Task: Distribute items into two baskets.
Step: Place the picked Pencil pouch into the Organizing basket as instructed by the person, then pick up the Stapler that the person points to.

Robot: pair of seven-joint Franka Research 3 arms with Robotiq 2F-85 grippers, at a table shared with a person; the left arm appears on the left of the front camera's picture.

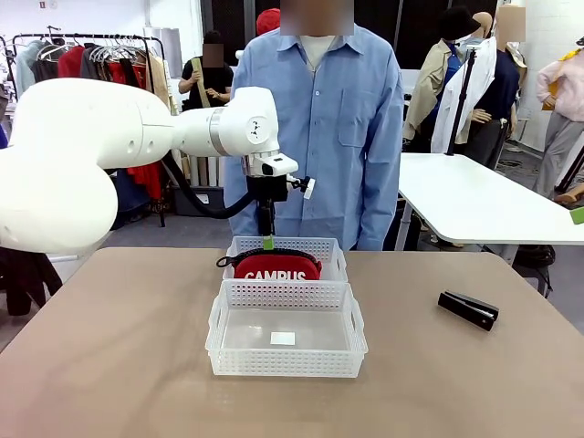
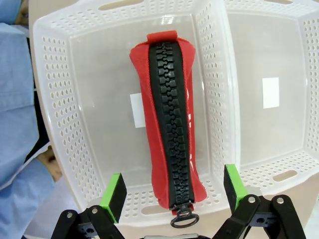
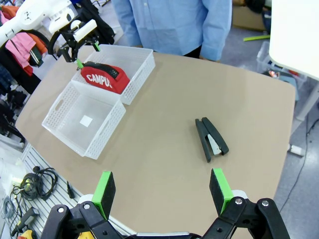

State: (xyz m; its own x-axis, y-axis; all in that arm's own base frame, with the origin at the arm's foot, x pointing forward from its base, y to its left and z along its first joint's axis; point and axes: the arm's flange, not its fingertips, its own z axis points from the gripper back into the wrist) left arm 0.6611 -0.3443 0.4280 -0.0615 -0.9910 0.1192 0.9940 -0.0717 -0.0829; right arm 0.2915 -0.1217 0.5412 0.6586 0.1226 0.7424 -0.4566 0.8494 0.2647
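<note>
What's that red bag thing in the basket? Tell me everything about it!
The red pouch looks like soft fabric, long and rounded, with a chunky black zip along its top and a ring pull at one end. White CAMPUS letters show on its side, and a dark strap loops off one end. It lies zip-up in the far basket. The open left gripper hangs above, pads not touching it.

my front camera sits between my arms, facing across the table at the person. my left wrist camera stares straight down, close over the filled basket beyond its jaws. my right wrist camera hangs high (well back); far ahead of its jaws lie that basket, the empty basket and the stapler, all shared with the front view.
</note>
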